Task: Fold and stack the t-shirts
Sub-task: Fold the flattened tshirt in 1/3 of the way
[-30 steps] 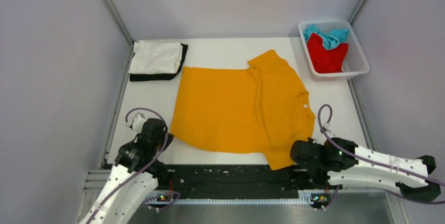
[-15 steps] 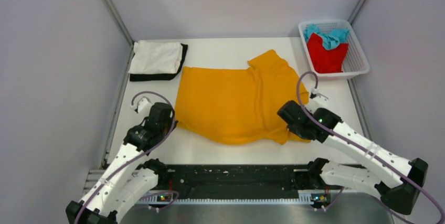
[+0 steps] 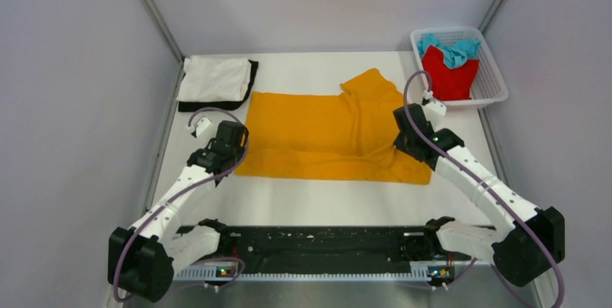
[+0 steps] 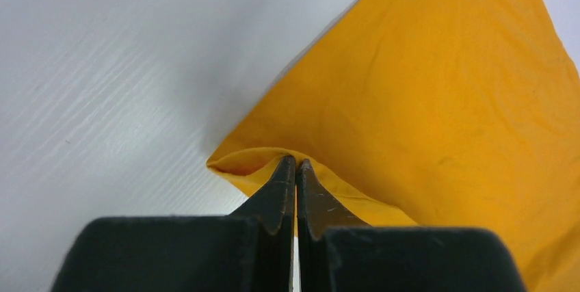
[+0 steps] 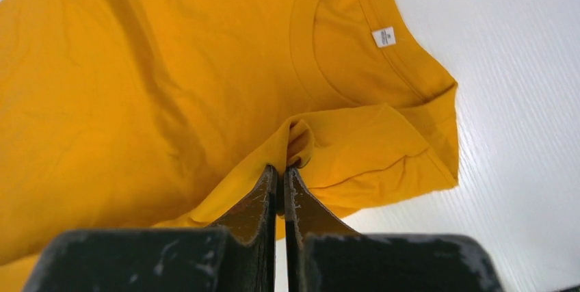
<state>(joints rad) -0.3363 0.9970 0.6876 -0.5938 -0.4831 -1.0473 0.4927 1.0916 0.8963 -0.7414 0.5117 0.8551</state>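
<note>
White table (image 3: pixel 325 203), grey walls (image 3: pixel 72 106), orange-yellow t-shirt (image 3: pixel 310 124)

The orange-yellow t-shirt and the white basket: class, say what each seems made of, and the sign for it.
Orange-yellow t-shirt: soft matte knit cloth, probably cotton; it creases and folds over itself, with a banded collar and sewn tag. Basket: apparently rigid white plastic; its mesh walls hold their shape.
</note>
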